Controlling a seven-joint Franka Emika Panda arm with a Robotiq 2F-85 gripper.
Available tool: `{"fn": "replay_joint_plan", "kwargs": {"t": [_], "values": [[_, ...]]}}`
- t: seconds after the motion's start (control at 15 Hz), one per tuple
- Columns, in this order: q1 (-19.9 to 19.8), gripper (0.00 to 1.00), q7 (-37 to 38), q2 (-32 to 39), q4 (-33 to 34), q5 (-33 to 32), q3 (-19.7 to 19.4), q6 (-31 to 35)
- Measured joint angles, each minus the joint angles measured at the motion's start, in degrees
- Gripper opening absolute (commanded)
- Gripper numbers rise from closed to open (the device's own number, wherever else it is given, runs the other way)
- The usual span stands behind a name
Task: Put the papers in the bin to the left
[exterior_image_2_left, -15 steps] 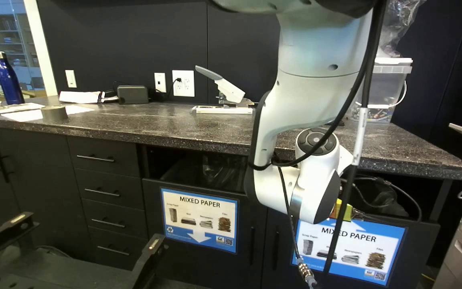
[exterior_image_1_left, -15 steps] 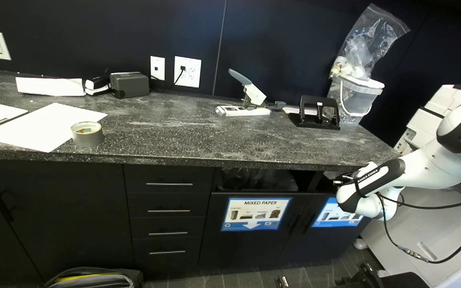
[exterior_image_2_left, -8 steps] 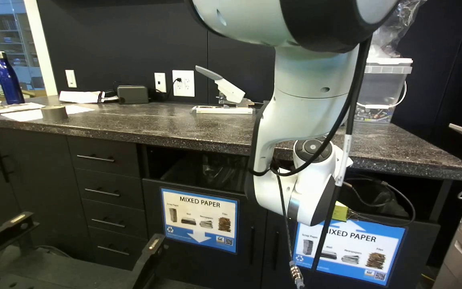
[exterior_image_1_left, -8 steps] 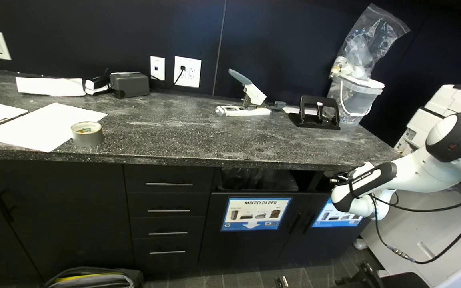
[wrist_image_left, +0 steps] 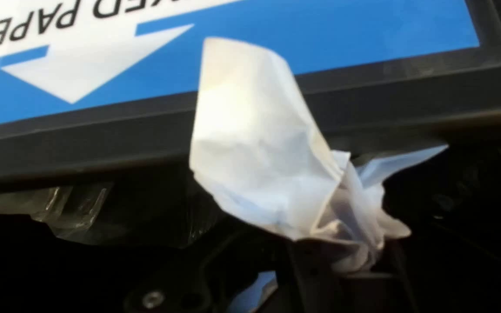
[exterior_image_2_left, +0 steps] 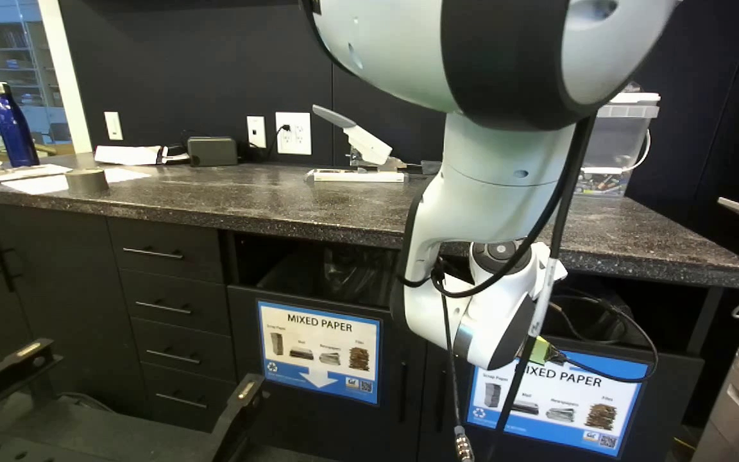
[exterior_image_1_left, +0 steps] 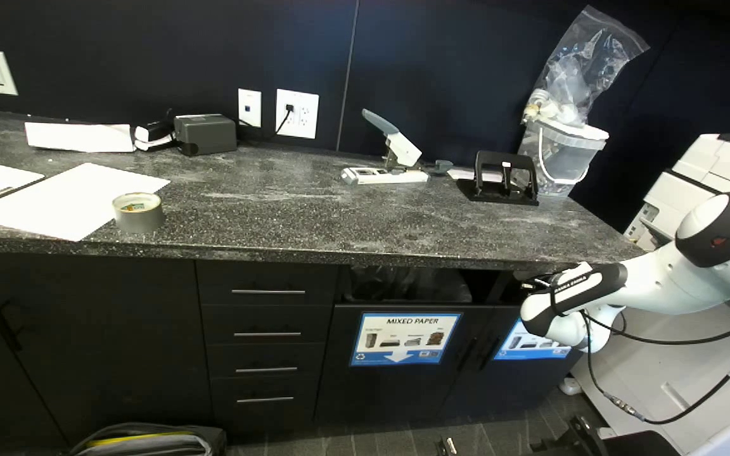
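In the wrist view a crumpled white paper (wrist_image_left: 259, 143) sticks up from between the fingers of my gripper (wrist_image_left: 357, 261), which is shut on its bunched lower end. Both exterior views leave this paper and the fingers hidden behind the arm's hand (exterior_image_2_left: 498, 314). The bin (exterior_image_1_left: 406, 300) is the dark right-hand cabinet opening, with a blue-edged MIXED PAPER sign (exterior_image_2_left: 319, 353) on the panel below. My hand stands at it, with the paper at its mouth.
A second MIXED PAPER sign (exterior_image_2_left: 555, 398) is on the left-hand panel, under another opening with dark bagging. Over both openings juts the stone countertop (exterior_image_1_left: 314, 221), bearing a stapler (exterior_image_1_left: 390, 164), a hole punch (exterior_image_1_left: 503, 180) and a tape roll (exterior_image_1_left: 138, 212). A printer (exterior_image_1_left: 669, 209) stands at right.
The upper arm links have come down and my hand has shifted slightly left and lower, still by the right-hand opening. The hanging cable moved with it. Things on the counter have not moved.
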Motion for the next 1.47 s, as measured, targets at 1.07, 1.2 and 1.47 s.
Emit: {"fn": "replay_joint_plan", "kwargs": {"t": [1.07,1.2,1.47], "values": [[-0.06,1.0,2.51,2.63,2.22,-1.17,1.27,0.38],[-0.41,1.0,2.43,2.62,1.92,-3.41,1.29,0.54],[-0.68,1.0,2.36,2.11,0.95,-8.76,0.43,1.77]]}}
